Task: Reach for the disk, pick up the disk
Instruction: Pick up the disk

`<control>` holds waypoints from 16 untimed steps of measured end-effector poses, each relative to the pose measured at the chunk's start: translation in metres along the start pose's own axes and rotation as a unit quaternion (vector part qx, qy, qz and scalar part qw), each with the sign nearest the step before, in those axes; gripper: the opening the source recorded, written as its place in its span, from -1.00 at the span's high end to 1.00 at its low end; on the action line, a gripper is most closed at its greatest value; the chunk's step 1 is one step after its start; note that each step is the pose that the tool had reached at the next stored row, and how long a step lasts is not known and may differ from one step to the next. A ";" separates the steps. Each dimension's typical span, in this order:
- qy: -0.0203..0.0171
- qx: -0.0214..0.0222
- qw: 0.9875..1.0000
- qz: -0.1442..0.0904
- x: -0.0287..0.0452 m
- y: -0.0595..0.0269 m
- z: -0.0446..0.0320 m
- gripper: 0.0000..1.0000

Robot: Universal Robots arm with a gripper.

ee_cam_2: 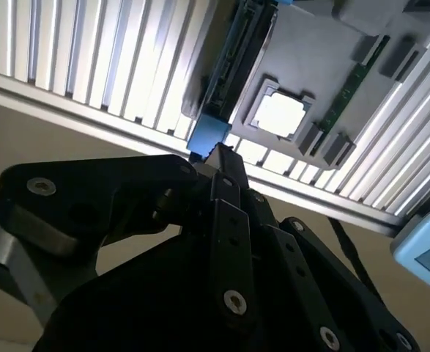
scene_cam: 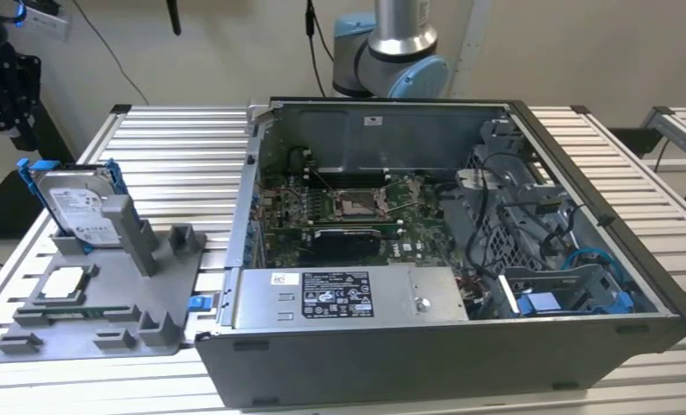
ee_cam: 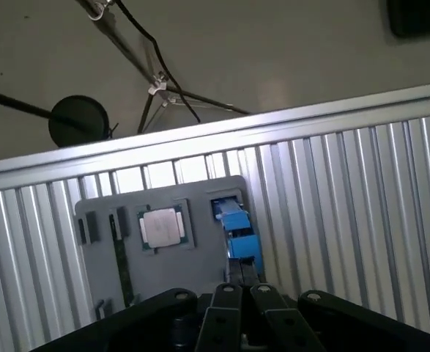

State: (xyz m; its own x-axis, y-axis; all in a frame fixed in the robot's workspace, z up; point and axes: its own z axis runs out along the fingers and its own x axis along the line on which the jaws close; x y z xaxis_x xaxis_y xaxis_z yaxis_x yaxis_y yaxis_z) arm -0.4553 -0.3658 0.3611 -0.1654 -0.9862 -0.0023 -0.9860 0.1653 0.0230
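Observation:
The disk (scene_cam: 75, 207) stands upright in a slot at the back of the grey holder tray (scene_cam: 106, 324), silver-grey with a white label and a blue bracket around it. In both wrist views I see it edge-on, mostly as its blue bracket (ee_cam_2: 209, 136) (ee_cam: 236, 233). My black gripper (scene_cam: 17, 121) hangs high at the exterior view's left edge, above and behind the disk and apart from it. The fingertips meet in a point (ee_cam_2: 218, 152) (ee_cam: 241, 277) with nothing between them.
A square silver chip (scene_cam: 63, 284) (ee_cam_2: 279, 115) (ee_cam: 161, 226) lies in the tray in front of the disk, beside a memory stick (ee_cam_2: 350, 86). An open computer case (scene_cam: 458, 259) with a labelled silver box (scene_cam: 343, 294) stands to the exterior view's right on the slatted metal table (scene_cam: 181, 147).

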 end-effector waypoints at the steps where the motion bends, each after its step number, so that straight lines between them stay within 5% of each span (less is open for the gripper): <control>1: 0.000 0.002 1.000 -0.004 0.0000 0.0000 0.0011 1.00; 6: 0.000 0.003 1.000 -0.006 -0.0001 -0.0002 0.0031 1.00; 7: 0.000 0.003 1.000 -0.006 -0.0001 -0.0001 0.0032 -1.00; 16: -0.001 0.003 1.000 -0.006 -0.0002 -0.0010 0.0171 -1.00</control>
State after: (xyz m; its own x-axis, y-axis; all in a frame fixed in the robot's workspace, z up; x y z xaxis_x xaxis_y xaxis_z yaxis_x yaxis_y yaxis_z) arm -0.4547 -0.3657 0.3440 -0.1543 -0.9880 -0.0044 -0.9879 0.1542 0.0165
